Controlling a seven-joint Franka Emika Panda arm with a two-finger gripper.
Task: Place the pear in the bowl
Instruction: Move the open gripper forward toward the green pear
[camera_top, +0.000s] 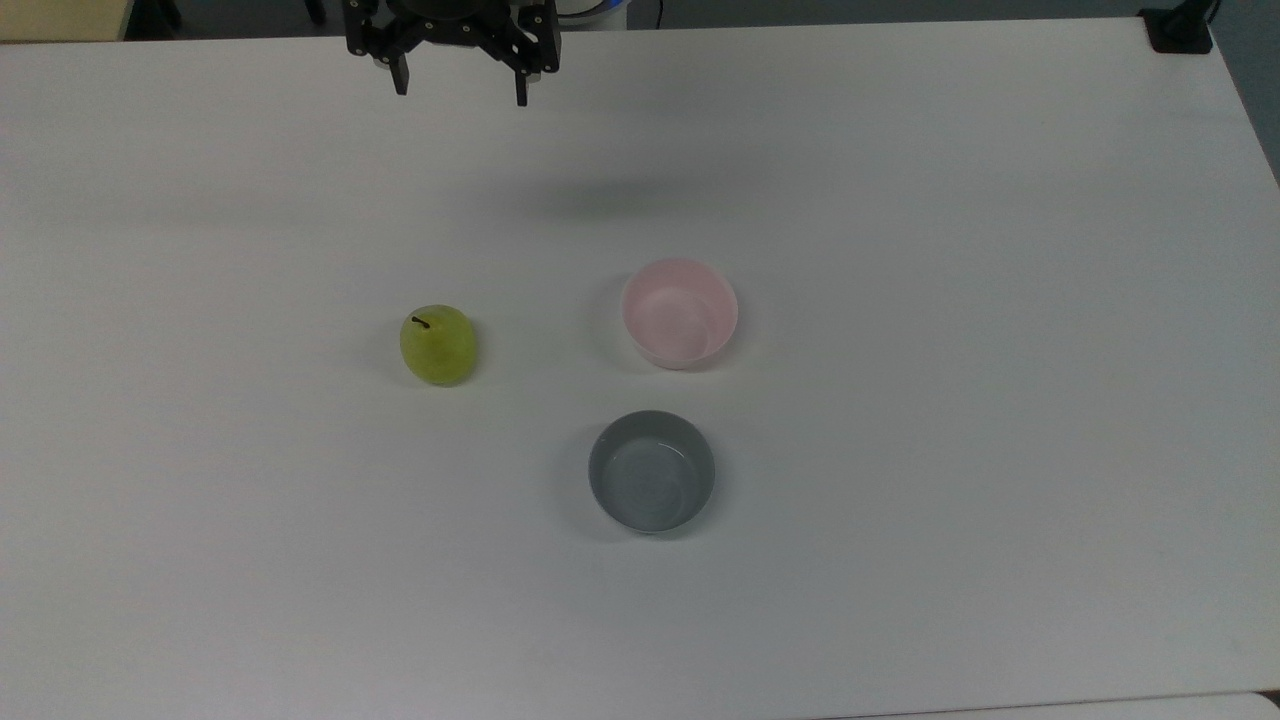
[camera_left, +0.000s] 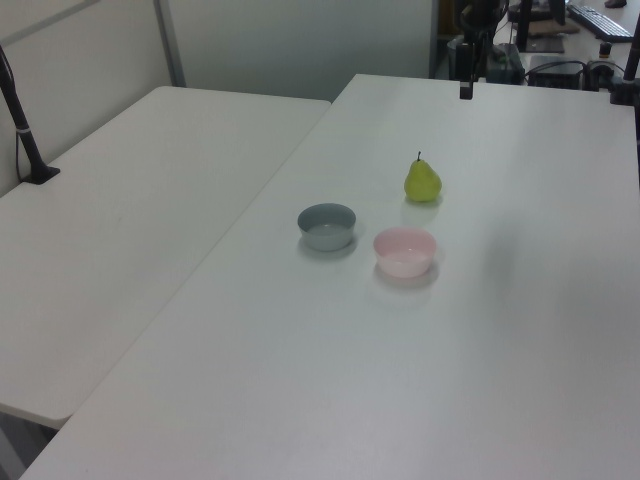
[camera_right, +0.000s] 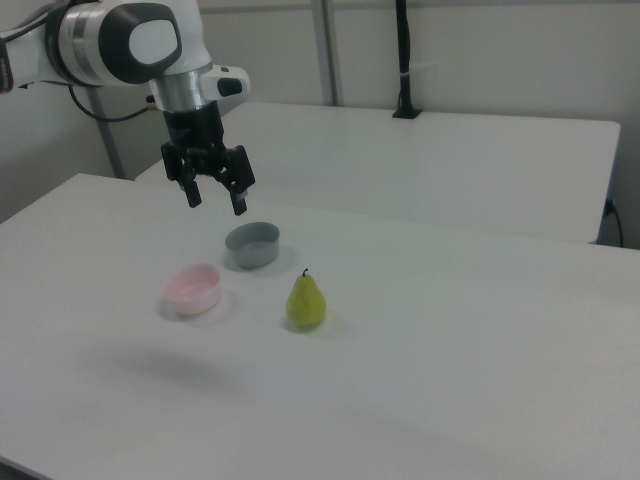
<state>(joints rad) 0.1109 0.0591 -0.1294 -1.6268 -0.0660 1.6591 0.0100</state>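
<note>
Yellow-green, the pear (camera_top: 438, 345) stands upright on the white table (camera_top: 900, 300), its dark stem pointing up, well apart from my gripper (camera_top: 460, 88). My jaws hang spread wide with nothing between them, high above the tabletop near the far edge in the top view. In the top view the pear lies below my jaws, a good way toward the near side, roughly in line with them. In the right view my gripper (camera_right: 213, 199) shows above and left of the grey bowl (camera_right: 252, 245), with the pear (camera_right: 306, 300) lower and to the right view's right. The pale pink bowl (camera_top: 680, 313) sits empty to the top view's right of the pear, apart from it. The grey bowl (camera_top: 651, 470), also empty, rests just nearer than the pink one.
</note>
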